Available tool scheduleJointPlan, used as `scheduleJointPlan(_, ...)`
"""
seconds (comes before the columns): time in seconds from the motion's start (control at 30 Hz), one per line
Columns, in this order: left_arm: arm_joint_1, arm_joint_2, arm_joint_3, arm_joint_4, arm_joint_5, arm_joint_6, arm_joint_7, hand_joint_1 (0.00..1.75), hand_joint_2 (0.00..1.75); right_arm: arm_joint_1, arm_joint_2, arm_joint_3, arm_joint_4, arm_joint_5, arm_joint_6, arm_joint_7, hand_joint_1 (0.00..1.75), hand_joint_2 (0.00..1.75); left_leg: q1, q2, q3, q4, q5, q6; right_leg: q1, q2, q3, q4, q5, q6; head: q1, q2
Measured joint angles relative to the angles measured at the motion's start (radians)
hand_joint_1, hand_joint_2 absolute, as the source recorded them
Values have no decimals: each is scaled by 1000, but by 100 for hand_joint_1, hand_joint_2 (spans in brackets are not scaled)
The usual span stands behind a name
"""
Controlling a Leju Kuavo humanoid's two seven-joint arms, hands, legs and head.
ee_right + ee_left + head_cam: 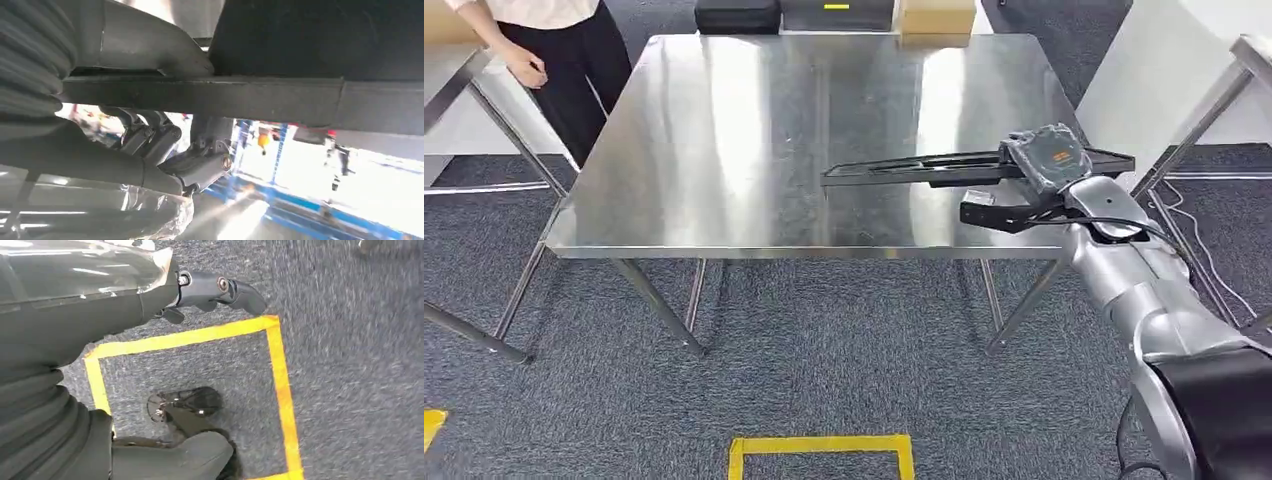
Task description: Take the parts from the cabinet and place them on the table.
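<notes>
Gripping a long black part [924,170] over the steel table [724,150], right hand [1049,160]; left hand [220,290] slack, no legible writing.

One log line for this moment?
right robot hand: holds long black part over steel table | left robot hand: empty, hanging above carpet

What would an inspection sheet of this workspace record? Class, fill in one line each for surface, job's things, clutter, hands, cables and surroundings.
Surface: steel table, bare and shiny.
Job's things: long black part, held over the table's right side.
Clutter: black case and cardboard box at the far edge.
Hands: right hand grips the part; left hand hangs over the floor, holding nothing.
Cables: black cable along the right arm.
Surroundings: grey carpet, yellow tape square, a person at far left.
</notes>
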Motion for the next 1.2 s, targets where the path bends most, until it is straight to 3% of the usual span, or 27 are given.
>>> scheduleJointPlan(0.1, 7, -2, 2, 0, 8, -23, -2, 0, 175, 0, 10, 11, 0, 1, -3, -2, 175, 175, -4, -15, 2, -11, 5, 15, 5, -13, 9, -6, 0, 13, -3, 0)
scheduleJointPlan(0.13, 9, -3, 3, 0, 9, -23, -2, 0, 175, 1, 11, 13, 2, 1, -3, -2, 175, 175, 5, -18, 13, -21, 11, 22, 0, 10, -5, -1, -6, 18, -2, 0)
scheduleJointPlan(0.17, 6, -4, 5, 0, 8, -23, -2, 0, 175, -1, 10, 16, 3, 1, -4, -3, 175, 175, -8, -19, 13, -19, 12, 19, 0, 31, 4, -14, 11, 15, 0, 0)
scheduleJointPlan(0.2, 5, -5, 7, 0, 8, -22, -2, 0, 175, -4, 5, 17, 3, -1, -7, -2, 175, 175, -9, -24, 15, -20, 10, 16, 2, 31, 20, -22, -1, 12, -1, 0)
scheduleJointPlan(0.33, 8, -6, 10, 0, 8, -19, -2, 0, 175, -5, 7, 23, 6, 1, -8, -2, 175, 175, -11, -30, 17, -25, 13, 20, 2, 28, 27, -35, 7, 21, 0, 0)
scheduleJointPlan(0.53, 8, -9, 10, 0, 8, -17, -1, 0, 175, -5, 6, 31, 7, 2, -9, -2, 175, 175, -11, -30, 19, -30, 14, 22, 2, 28, 32, -46, 12, 24, -1, 0)
scheduleJointPlan(0.6, 8, -9, 10, 0, 8, -17, -2, 0, 175, -5, 6, 35, 8, 2, -9, -2, 175, 175, -11, -30, 32, -53, 24, 29, 2, 28, 45, -70, 23, 32, -1, 0)
scheduleJointPlan(0.87, 7, -10, 10, 0, 8, -17, 0, 0, 175, -5, 3, 40, 14, 2, -9, -2, 175, 175, -11, -30, 100, -173, 75, 27, 2, 28, 111, -189, 76, 32, -1, 0)
scheduleJointPlan(1.2, 6, -9, 10, 0, 12, -17, 27, 0, 175, 6, -21, 39, 21, -8, -13, -10, 175, 175, -11, -30, 105, -179, 77, 26, 2, 28, 115, -193, 77, 30, -1, 0)
